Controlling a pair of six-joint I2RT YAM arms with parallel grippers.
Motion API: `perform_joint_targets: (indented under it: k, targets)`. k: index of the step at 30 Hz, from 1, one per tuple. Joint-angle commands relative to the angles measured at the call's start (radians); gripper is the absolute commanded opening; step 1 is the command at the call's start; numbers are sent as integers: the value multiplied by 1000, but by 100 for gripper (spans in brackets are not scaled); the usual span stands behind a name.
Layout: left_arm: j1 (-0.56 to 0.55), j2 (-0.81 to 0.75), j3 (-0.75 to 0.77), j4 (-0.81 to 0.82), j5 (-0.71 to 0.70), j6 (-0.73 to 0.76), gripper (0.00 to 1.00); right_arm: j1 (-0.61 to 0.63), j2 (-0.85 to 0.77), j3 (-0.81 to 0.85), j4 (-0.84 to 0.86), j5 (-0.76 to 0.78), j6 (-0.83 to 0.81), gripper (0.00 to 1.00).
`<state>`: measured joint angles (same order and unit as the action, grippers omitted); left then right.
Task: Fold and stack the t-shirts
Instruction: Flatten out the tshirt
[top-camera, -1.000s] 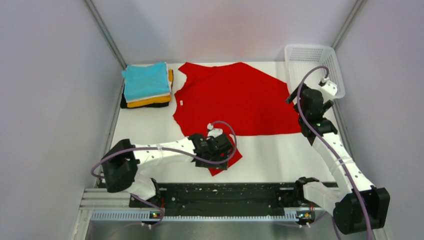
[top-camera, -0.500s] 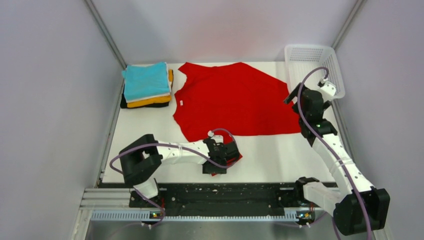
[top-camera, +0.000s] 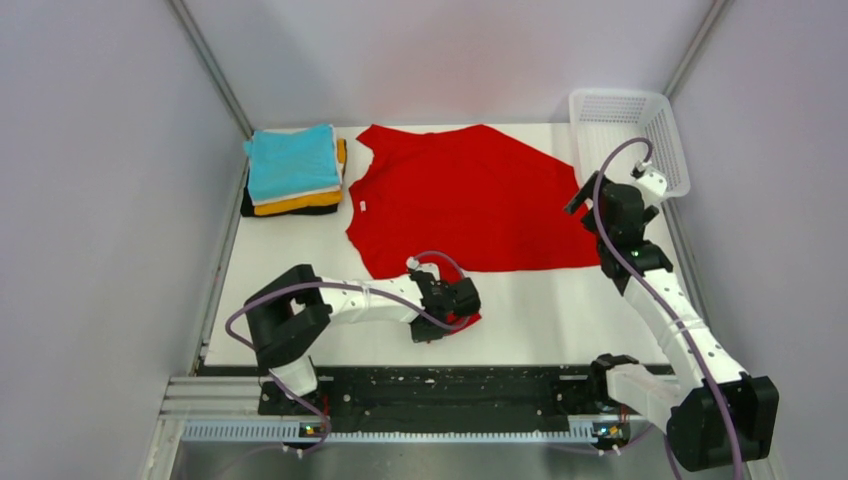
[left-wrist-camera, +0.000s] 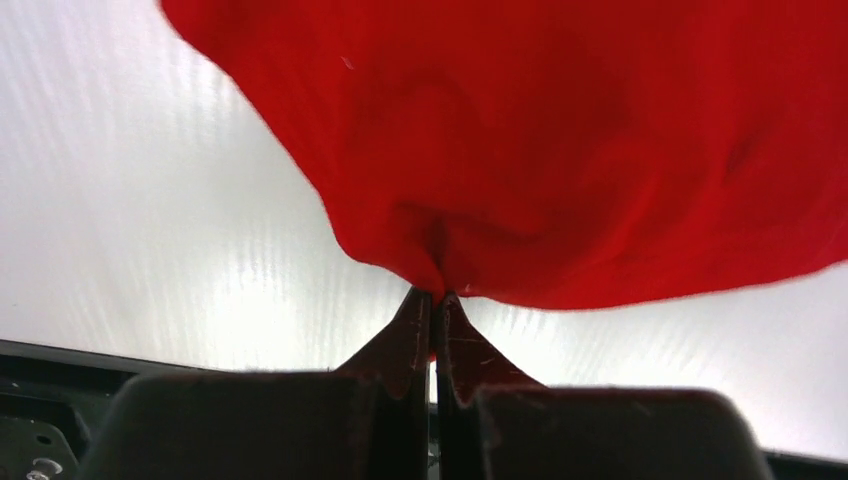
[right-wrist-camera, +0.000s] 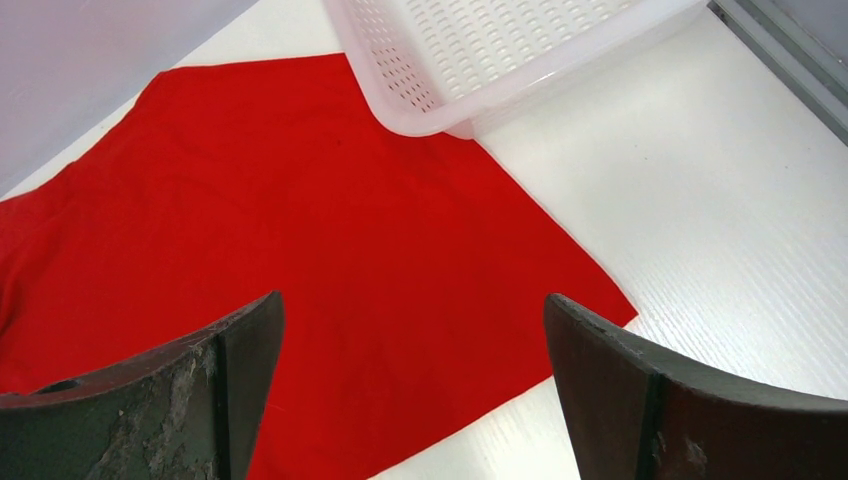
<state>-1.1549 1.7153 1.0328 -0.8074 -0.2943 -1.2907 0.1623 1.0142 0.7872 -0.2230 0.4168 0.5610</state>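
A bright red t-shirt (top-camera: 470, 205) lies spread on the white table, its near sleeve bunched by the front edge. My left gripper (top-camera: 452, 303) is shut on that sleeve's edge; in the left wrist view its tips (left-wrist-camera: 433, 293) pinch a fold of red cloth (left-wrist-camera: 560, 150). My right gripper (top-camera: 590, 197) is open above the shirt's right corner (right-wrist-camera: 560, 290), with nothing between its fingers (right-wrist-camera: 250, 330). A stack of folded t-shirts (top-camera: 293, 168) sits at the back left: turquoise on top, then white, orange-yellow and black.
A white mesh basket (top-camera: 622, 97) stands at the back right corner, just beyond my right gripper; it also shows in the right wrist view (right-wrist-camera: 420, 110). Grey walls close in the table on the left, right and back. The black rail with the arm bases (top-camera: 430, 385) runs along the near edge.
My left gripper has shut on the red sleeve. It went down and the sleeve is still by the front edge. The right arm barely moved.
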Motion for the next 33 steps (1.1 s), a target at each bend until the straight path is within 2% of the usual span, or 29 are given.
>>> perform_joint_targets:
  k: [1,7,11,14,17,20,22,25,30,33]
  targets:
    - [52,46,-65,-123,-107,-92,0,-1,-26,-11,8,-11,-3,99]
    - [145,-118,-181,-270,-164,-167,0,-1,-4,4,-111,-25,0,99]
    - [285,-250,-262,-276,-186,-92,0,-2,-1,-7,-250,40,1,99]
    - [337,-336,-267,-280,-195,-33,0,-4,-3,-52,-322,78,39,99]
    - [361,-399,-272,-279,-216,-4,0,-18,13,-92,-381,89,69,99]
    - [376,-436,-270,-265,-219,35,0,-40,33,-115,-418,11,99,97]
    - [376,-460,-266,-239,-205,68,0,-40,36,-129,-430,-46,103,96]
    - [376,-483,-267,-186,-156,106,0,-40,45,-146,-473,-41,149,95]
    - [376,-513,-295,-124,-132,152,0,-40,54,-191,-438,-45,195,92]
    - [376,-507,-290,-116,-130,172,0,-40,84,-202,-403,-47,209,84]
